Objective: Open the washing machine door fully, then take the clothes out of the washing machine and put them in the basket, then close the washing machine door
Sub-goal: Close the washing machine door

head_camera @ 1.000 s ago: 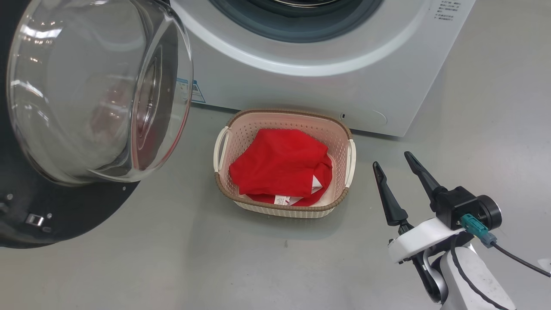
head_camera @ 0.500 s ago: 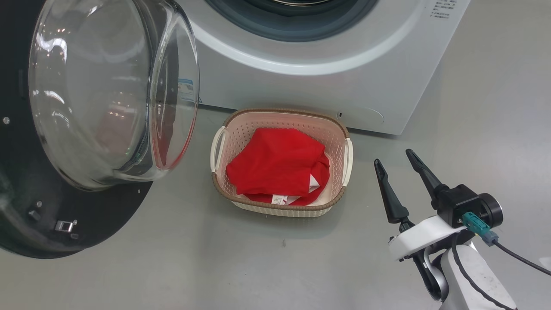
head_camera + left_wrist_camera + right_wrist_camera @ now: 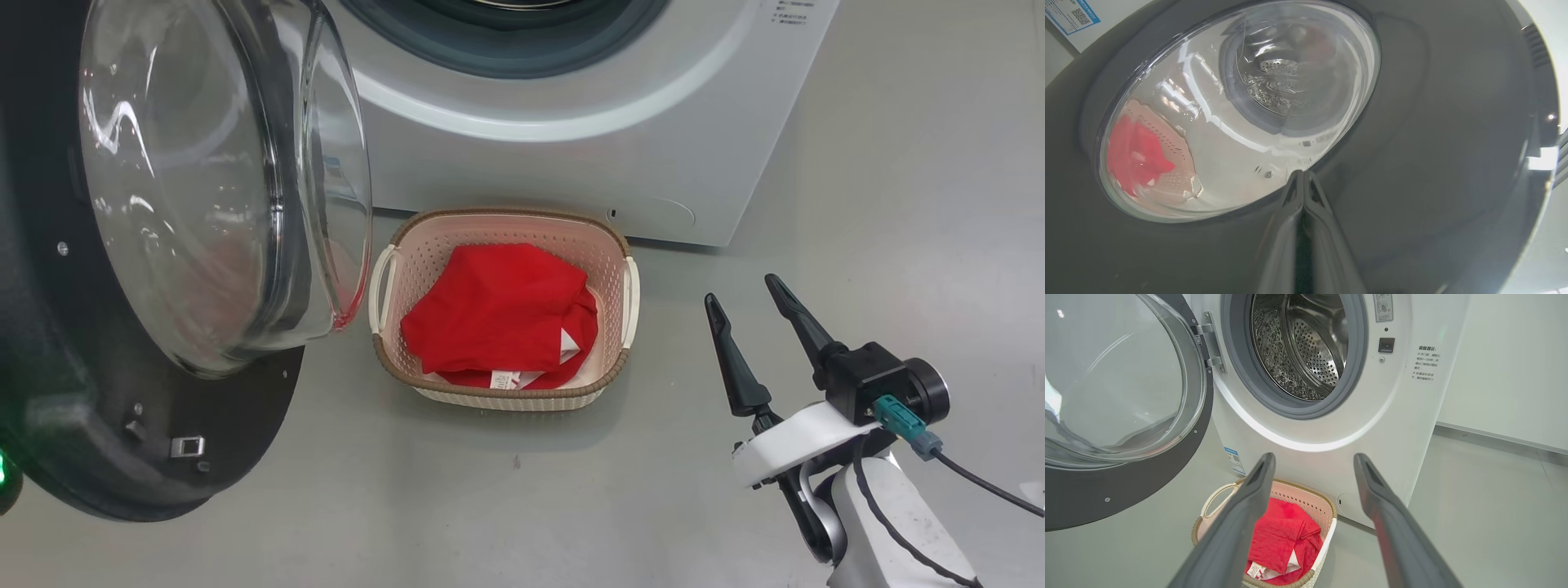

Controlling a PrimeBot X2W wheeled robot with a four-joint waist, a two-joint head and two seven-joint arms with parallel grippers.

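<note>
Left end effector [image 3: 1302,176]: fingers pressed together and holding nothing, with the tips at the lower edge of the glass on the outer face of the washing machine door [image 3: 1433,171]. I cannot tell from the left wrist view whether they actually touch it.
Right end effector [image 3: 741,292]: spread wide and empty at the lower right of the head view, well apart from the door.
Clothes [image 3: 498,314]: a red heap lying inside the basket [image 3: 500,392], which sits on the floor [image 3: 490,506] just in front of the washing machine [image 3: 571,163], centre of the head view.
Drum [image 3: 1302,347]: looks empty in the right wrist view, so shutting the door seems to be the step in hand.
Risk, slip: two closed tips get little purchase on a glossy curved face. An off-line push could skid them across the glass or off the rim, leaving the door partway.
Risk, basket: in the head view the bulging glass comes close to the handle [image 3: 380,290] on the basket's frame-left side. If the door swings low enough it could clip the handle and shove the basket. I cannot judge the clearance.
Risk, latch: a soft push may leave the door resting on the grey seal [image 3: 1290,410] without catching.
</note>
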